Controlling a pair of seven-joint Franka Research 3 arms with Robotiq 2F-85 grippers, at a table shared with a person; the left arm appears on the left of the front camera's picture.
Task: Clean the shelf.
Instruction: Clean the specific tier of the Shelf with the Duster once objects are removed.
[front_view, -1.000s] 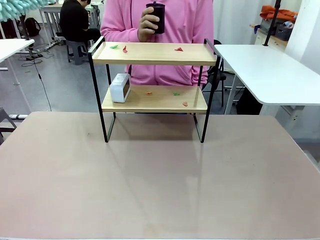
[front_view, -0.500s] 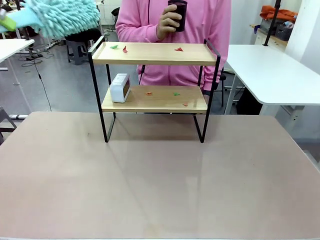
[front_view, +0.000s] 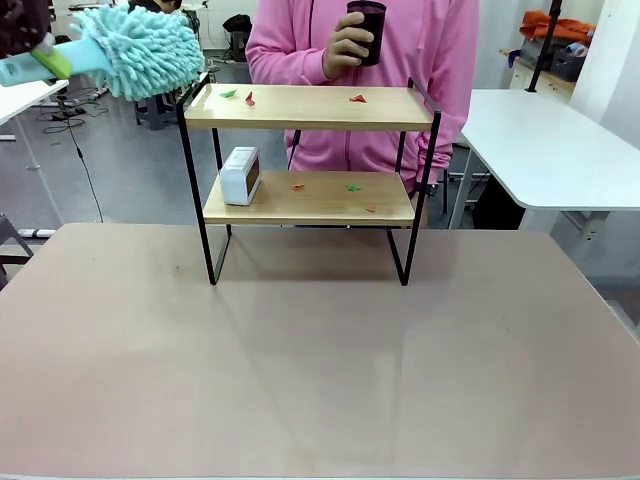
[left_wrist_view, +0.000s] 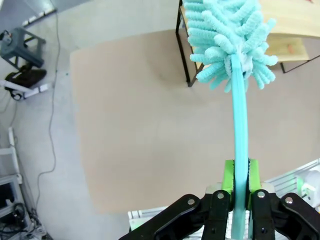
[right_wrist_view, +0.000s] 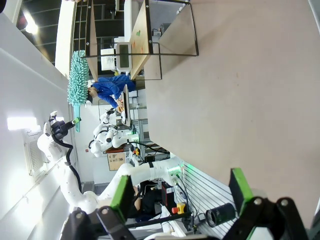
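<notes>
Left gripper (left_wrist_view: 239, 187) clenched on the duster (left_wrist_view: 234, 35): thin turquoise handle pinched between the green pads (left_wrist_view: 229, 176), running straight away from the fingers to a shaggy turquoise head. Front view: head high at the picture's left, about level with the shelf's (front_view: 310, 107) top board and right beside its left side rail; whether it touches the rail cannot be told. Left wrist view: head lies over the shelf's corner in the picture, with bare desk (left_wrist_view: 150, 130) beside the handle. Shelf stands upright on the far middle of the desk, long side toward the robot. Top board carries small scraps (front_view: 249, 98): one green and one red near the left end, one red toward the right. Lower board: white box (front_view: 240, 175) upright at the left end, plus two red scraps and one green spread over the middle and right. Person (front_view: 400, 60) in a pink top stands just behind the shelf; one hand (front_view: 345, 45) holds a dark cup (front_view: 368, 30) above the top board, apart from it. As for the right gripper (right_wrist_view: 181, 189): released, green-padded fingers wide apart, nothing between them, desk surface beyond them. It is well apart from the shelf, which shows sideways at the top of the right wrist view.
</notes>
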